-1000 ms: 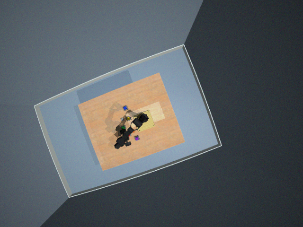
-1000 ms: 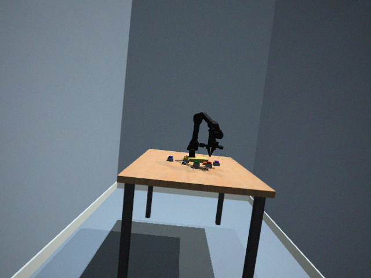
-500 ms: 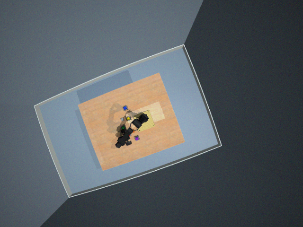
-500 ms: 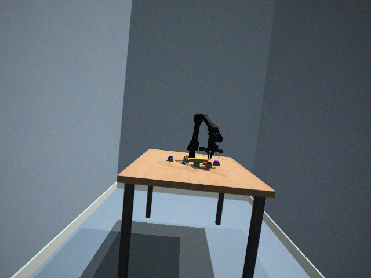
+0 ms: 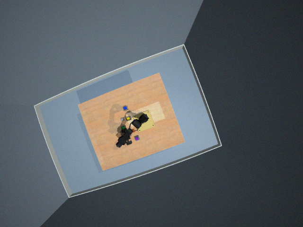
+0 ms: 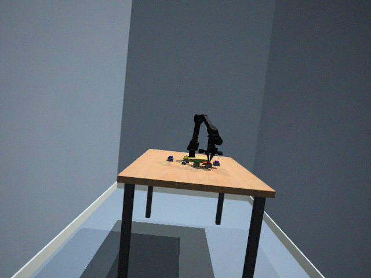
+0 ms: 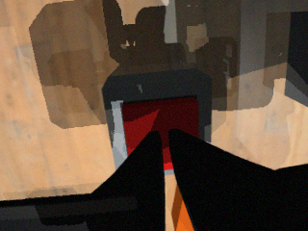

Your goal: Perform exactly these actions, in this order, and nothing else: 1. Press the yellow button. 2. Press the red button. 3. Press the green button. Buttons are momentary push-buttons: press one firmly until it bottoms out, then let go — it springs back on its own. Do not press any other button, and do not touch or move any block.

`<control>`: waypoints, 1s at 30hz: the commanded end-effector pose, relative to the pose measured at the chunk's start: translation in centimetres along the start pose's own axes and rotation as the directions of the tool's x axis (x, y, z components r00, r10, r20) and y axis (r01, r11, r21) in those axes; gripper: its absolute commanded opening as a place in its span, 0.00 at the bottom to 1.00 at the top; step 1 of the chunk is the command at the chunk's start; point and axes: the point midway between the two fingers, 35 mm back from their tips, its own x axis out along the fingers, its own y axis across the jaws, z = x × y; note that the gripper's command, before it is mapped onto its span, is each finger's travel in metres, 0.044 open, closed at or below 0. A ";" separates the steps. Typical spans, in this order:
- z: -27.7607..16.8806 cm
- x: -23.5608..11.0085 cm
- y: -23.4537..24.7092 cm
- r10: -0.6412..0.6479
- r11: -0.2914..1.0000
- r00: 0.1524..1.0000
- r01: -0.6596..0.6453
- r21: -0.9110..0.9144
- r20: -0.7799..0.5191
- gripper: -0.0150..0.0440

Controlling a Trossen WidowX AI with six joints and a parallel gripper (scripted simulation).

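The red button (image 6: 208,163) (image 7: 137,125) has a red cap in a dark grey housing. My gripper (image 6: 209,162) (image 7: 164,140) is shut and empty. Its fingertips are at the red cap, over its middle in the wrist view. They appear to touch it; how far the cap is down cannot be told. In the top view the arm hides the red button. The yellow button (image 5: 128,118) (image 6: 186,157) stands near the base plate, away from the gripper. The green button (image 5: 123,127) (image 6: 196,162) stands beside the red one, close to the arm in the top view.
An orange block (image 5: 133,130) (image 6: 204,163) (image 7: 185,222) lies close behind the red button. The purple button (image 5: 137,138) (image 6: 216,161) and blue button (image 5: 125,107) (image 6: 170,157) stand on opposite sides. A small grey block (image 5: 121,119) (image 6: 184,163) lies near the yellow button.
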 end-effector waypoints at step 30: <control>0.0 -9.1 0.0 0.003 1.000 1.000 -0.003 0.005 0.000 0.29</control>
